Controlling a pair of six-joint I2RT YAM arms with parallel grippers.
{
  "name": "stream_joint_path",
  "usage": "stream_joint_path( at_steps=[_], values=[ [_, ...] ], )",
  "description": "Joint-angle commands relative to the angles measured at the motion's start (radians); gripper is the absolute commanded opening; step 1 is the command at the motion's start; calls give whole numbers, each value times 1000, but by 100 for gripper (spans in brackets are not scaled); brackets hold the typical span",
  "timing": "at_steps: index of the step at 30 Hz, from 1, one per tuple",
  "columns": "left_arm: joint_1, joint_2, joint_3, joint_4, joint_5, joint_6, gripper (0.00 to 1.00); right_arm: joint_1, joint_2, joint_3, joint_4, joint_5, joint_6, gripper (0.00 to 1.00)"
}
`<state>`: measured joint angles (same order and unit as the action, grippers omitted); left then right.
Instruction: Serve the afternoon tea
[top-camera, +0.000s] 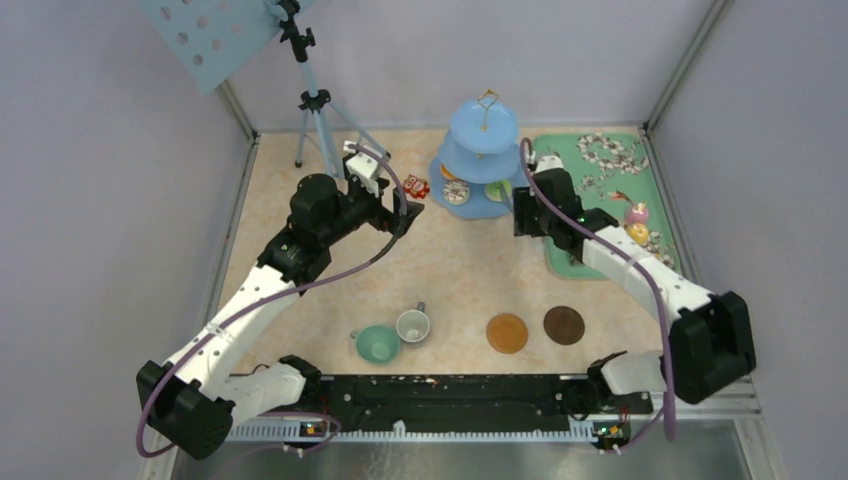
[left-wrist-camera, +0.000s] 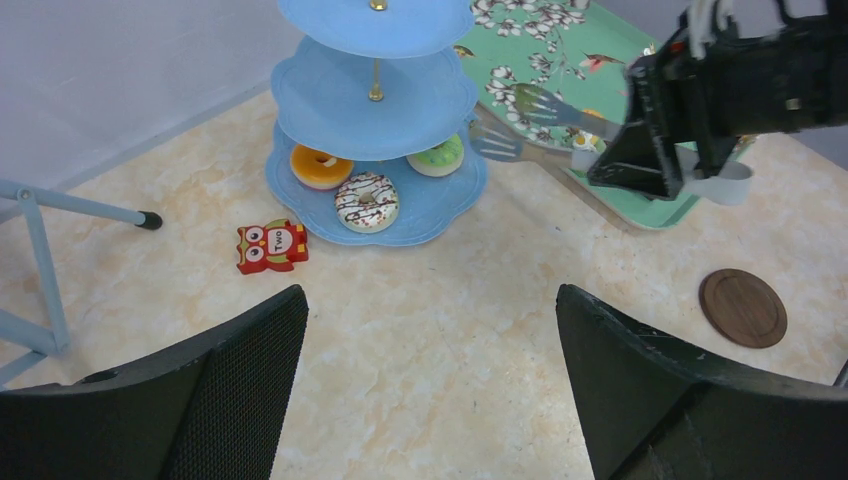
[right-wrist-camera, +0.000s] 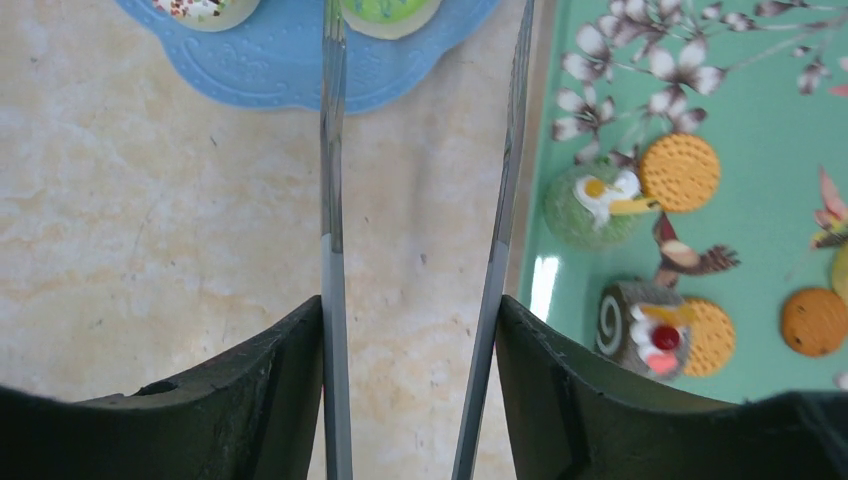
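The right arm stretched far across the table, its gripper clamped on the metal tongs. Their long blades ran forward, slightly spread, to the bottom-tier rim of the upright blue stand, beside the green donut and just left of the floral tray. The left gripper hovered agape and empty, facing the stand.

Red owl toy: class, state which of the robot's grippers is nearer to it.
Left. The left gripper hovers open just short of the owl toy. The right gripper, holding tongs, is at the other side of the blue stand.
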<state>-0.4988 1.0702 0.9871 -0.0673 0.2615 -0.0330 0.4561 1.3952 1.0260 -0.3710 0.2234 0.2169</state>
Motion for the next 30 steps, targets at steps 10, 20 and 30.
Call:
stream_joint_path(
  at_steps=[10,20,30],
  values=[
    [-5,6,17,48,33,-36,99,-46,-361,-92,-341,211,166,55],
    [-5,77,291,58,168,-201,99,-151,-407,-105,-444,91,262,54],
    [-6,84,311,81,80,-105,99,-168,-361,-105,-477,146,296,54]
  ],
)
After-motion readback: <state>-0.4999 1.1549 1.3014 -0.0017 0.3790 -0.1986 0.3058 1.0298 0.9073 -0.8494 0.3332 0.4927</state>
